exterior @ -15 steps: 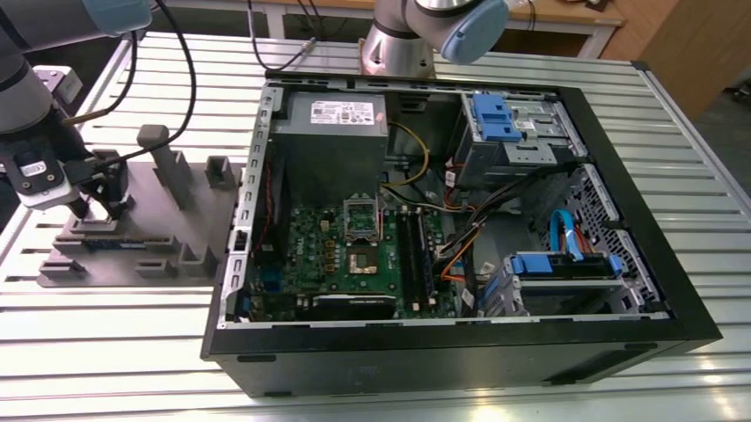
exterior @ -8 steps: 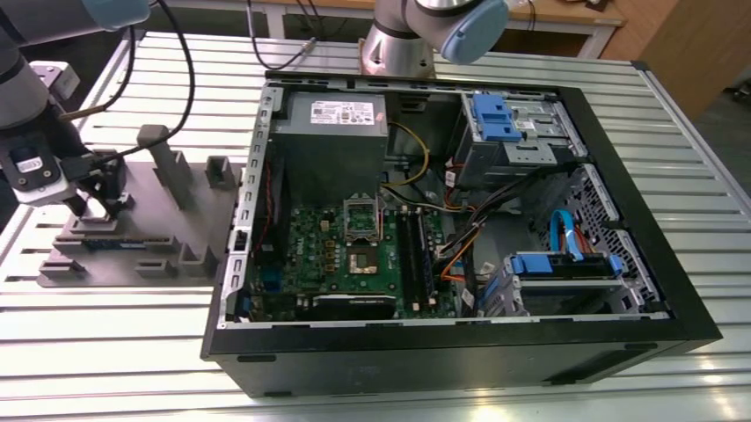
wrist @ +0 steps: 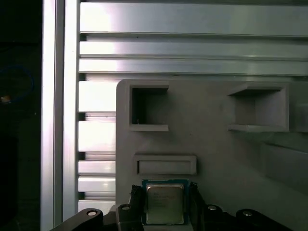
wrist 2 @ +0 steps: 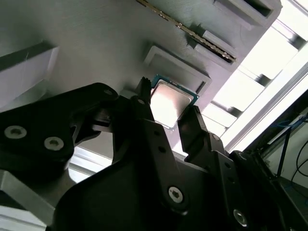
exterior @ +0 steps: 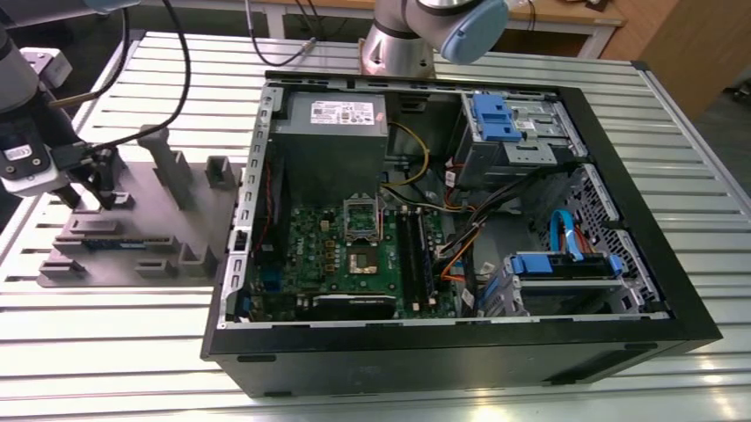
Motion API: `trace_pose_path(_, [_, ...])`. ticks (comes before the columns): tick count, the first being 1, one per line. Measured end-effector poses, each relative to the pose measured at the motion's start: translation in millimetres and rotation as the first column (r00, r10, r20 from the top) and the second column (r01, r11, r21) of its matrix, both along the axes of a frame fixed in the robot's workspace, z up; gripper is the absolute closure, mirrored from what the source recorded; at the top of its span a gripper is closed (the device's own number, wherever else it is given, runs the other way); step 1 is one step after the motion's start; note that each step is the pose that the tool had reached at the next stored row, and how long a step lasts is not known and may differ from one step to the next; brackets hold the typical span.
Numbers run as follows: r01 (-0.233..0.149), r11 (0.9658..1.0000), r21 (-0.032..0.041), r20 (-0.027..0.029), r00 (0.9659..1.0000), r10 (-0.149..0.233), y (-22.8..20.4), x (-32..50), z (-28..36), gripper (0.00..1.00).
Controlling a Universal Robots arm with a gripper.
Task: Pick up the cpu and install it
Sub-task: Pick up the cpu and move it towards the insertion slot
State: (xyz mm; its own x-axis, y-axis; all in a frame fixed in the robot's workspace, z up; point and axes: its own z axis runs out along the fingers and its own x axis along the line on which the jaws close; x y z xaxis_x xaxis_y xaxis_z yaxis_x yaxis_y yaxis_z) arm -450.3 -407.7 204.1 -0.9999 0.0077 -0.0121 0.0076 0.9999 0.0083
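The cpu (wrist: 165, 206), a small square chip with a shiny metal top and a thin green rim, sits between my two black fingers in both wrist views (wrist 2: 171, 98). My gripper (wrist: 165, 188) (wrist 2: 167, 109) is shut on the cpu, one finger against each of two opposite sides. In the exterior view the gripper (exterior: 94, 198) hangs low over the grey fixture tray (exterior: 141, 264) at the exterior view's left, well apart from the open computer case (exterior: 470, 347). Whether the chip still rests on the tray I cannot tell. The motherboard socket (exterior: 366, 258) lies inside the case with its silver frame (exterior: 361, 214) flipped up behind it.
The tray carries raised grey blocks (exterior: 164, 163) and pockets (wrist: 149, 108) close around the gripper. A memory stick (wrist 2: 192, 36) lies in a slot on it. Inside the case sit a grey power supply (exterior: 334, 132), loose cables (exterior: 493, 211) and blue drive brackets (exterior: 564, 264). The arm's base (exterior: 399, 44) stands behind the case.
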Motion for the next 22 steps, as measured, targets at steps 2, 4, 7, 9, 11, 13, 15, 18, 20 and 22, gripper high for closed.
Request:
trace_pose_path(2, [0.0, 1.0, 0.0, 0.0, 1.0, 0.0, 0.0, 0.0, 4.2, 0.53])
trace_pose_path(4, [0.0, 1.0, 0.0, 0.0, 1.0, 0.0, 0.0, 0.0, 7.6, 0.53])
trace_pose_path(7, [0.0, 1.0, 0.0002, 0.0002, 1.0, 0.0, 0.0, 0.0, 7.9, 0.53])
trace_pose_path(9, [0.0, 1.0, 0.0001, -0.0001, 1.0, 0.0, 0.0, 0.0, 8.0, 0.53])
trace_pose_path(11, [0.0, 1.0, 0.0, -0.0003, 1.0, 0.0, 0.0, 0.0, 8.1, 0.53])
trace_pose_path(13, [0.0, 1.0, -0.0002, -0.0007, 1.0, 0.0, 0.0, 0.0, 9.3, 0.53])
trace_pose_path(15, [0.0, 1.0, 0.0001, -0.0002, 1.0, 0.0, 0.0, 0.0, 10.3, 0.53])
trace_pose_path(18, [0.0, 1.0, 0.0001, -0.0002, 1.0, 0.0, 0.0, 0.0, 12.0, 0.53])
trace_pose_path(20, [0.0, 1.0, 0.0001, -0.0002, 1.0, 0.0, 0.0, 0.0, 13.2, 0.53])
trace_pose_path(22, [0.0, 1.0, 0.0002, 0.0, 1.0, 0.0, 0.0, 0.1, 13.5, 0.53])
